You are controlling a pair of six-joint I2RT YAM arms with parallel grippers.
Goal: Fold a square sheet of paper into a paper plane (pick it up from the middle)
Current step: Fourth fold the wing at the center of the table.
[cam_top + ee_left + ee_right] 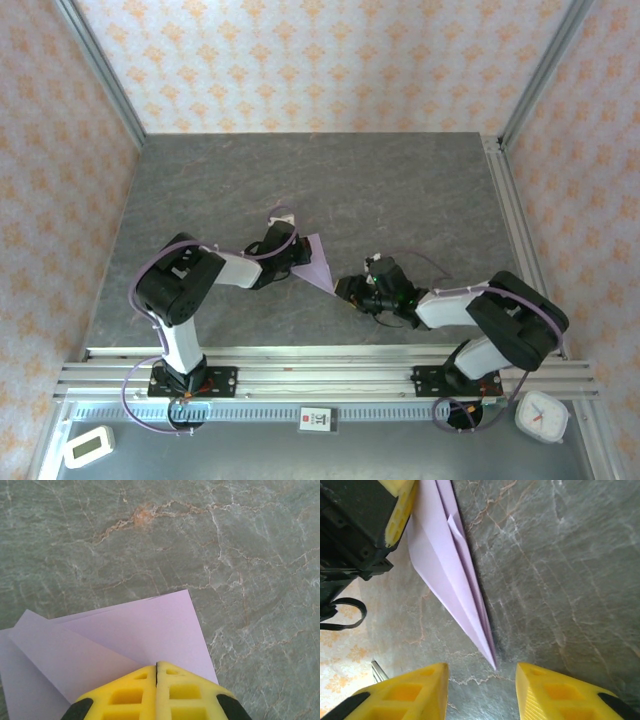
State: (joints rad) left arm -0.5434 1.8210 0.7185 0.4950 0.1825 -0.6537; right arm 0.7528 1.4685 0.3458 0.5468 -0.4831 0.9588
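The square sheet of paper is folded into a pale lilac pointed dart, the paper plane (318,262), which lies on the grey marble table (330,190) between the arms. My left gripper (298,264) is shut on its wide rear end; in the left wrist view the yellow fingertips (170,677) meet over the layered paper (130,635). My right gripper (347,290) stands open just short of the plane's sharp nose (492,661). Its yellow fingers (415,690) stand on either side of the tip without touching it. The left arm's yellow finger (397,510) shows at the plane's far end.
An aluminium rail (320,365) carrying both arm bases runs along the near edge. A white timer (88,446), a small label card (317,419) and a white clock (542,416) lie in front of it. Patterned walls with metal posts (100,70) enclose the table.
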